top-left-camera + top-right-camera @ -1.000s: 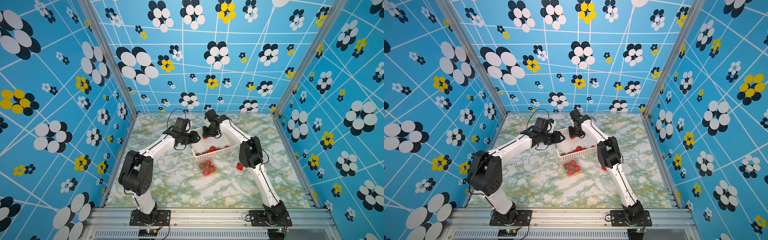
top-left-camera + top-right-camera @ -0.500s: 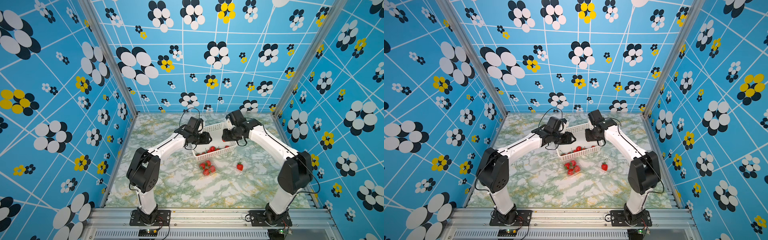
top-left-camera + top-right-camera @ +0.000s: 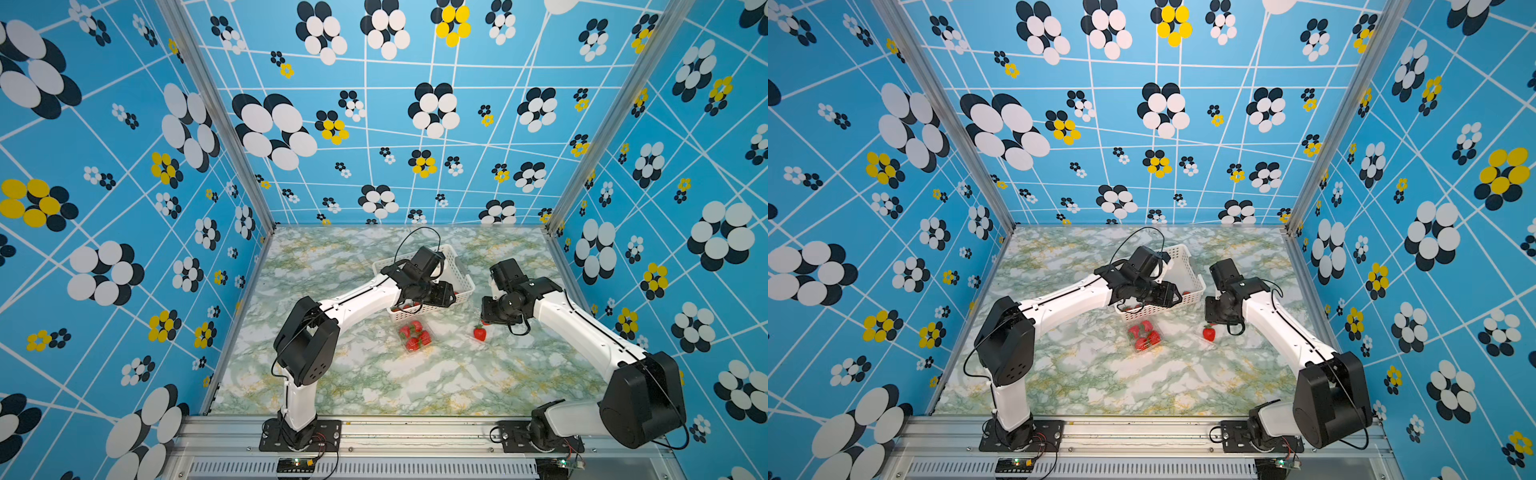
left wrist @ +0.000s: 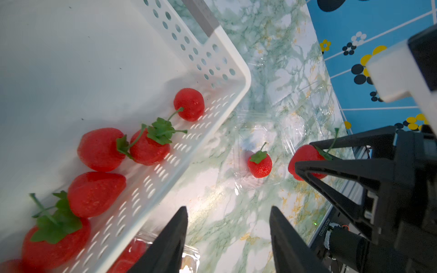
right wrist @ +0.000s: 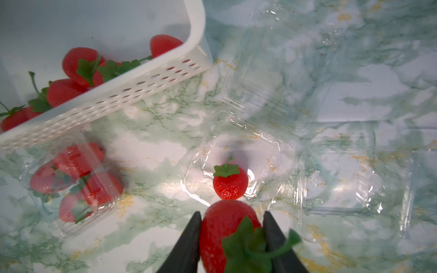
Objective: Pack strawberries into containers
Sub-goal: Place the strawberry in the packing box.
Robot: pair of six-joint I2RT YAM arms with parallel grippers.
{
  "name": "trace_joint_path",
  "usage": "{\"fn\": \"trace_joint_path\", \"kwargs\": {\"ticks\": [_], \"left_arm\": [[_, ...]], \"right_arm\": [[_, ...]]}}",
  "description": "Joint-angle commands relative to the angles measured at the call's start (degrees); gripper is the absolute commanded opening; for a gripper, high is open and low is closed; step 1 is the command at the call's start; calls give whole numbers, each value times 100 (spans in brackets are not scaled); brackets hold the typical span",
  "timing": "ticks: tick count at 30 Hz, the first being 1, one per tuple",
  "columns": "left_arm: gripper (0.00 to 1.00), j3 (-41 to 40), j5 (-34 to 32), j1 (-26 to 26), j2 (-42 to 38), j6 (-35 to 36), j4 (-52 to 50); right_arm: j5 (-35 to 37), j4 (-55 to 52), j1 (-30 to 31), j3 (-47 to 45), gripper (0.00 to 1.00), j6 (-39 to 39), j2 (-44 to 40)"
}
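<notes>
One big green-and-white marbled table [image 3: 374, 382] and one white perforated plastic basket [image 4: 208, 61] sitting on it.

Two black grippers. The left gripper [image 4: 228, 209] hangs just outside the basket wall, fingers spread with nothing in them. The right gripper [image 5: 232, 214] has its fingers clamped on a glossy red strawberry [image 5: 220, 234] with a green leafy cap, close by the open box.

Three small square clear plastic clamshell containers are on the table beside the basket:
- a shut one [image 5: 56, 224] packed with four strawberries
- an open one [image 5: 196, 170] with a single strawberry [image 5: 229, 184], cap up
- an open empty one [image 5: 343, 184]

At least five strawberries [image 4: 99, 149] are in the basket, so at least eleven total. All shiny red, seed-dimpled, with thin green stems.
</notes>
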Motion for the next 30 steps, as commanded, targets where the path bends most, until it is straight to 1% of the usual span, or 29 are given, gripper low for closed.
{"fn": "trace_joint_path", "kwargs": {"ticks": [1,7,16,22,26,28,30], "left_arm": [[57,-27,-80,-193,91,-72,-35],[57,-4,-68,-419,242,-155,33],[57,15,-51,-459,324,-180,79],[57,23,-55,-467,346,-178,115],[56,-21,-91,-467,306,-182,139],[56,-27,-120,-461,291,-169,126],[56,-36,-143,-459,278,-163,119]], "right_arm": [[98,-66,-82,-255,19,150,-91],[84,14,-147,-372,20,78,63],[23,199,-224,-274,21,-71,716],[47,100,-264,-62,23,-174,1033],[-66,74,-264,29,35,-254,1170],[-49,30,-267,64,44,-252,1157],[-24,-9,-266,73,48,-252,1130]]}}
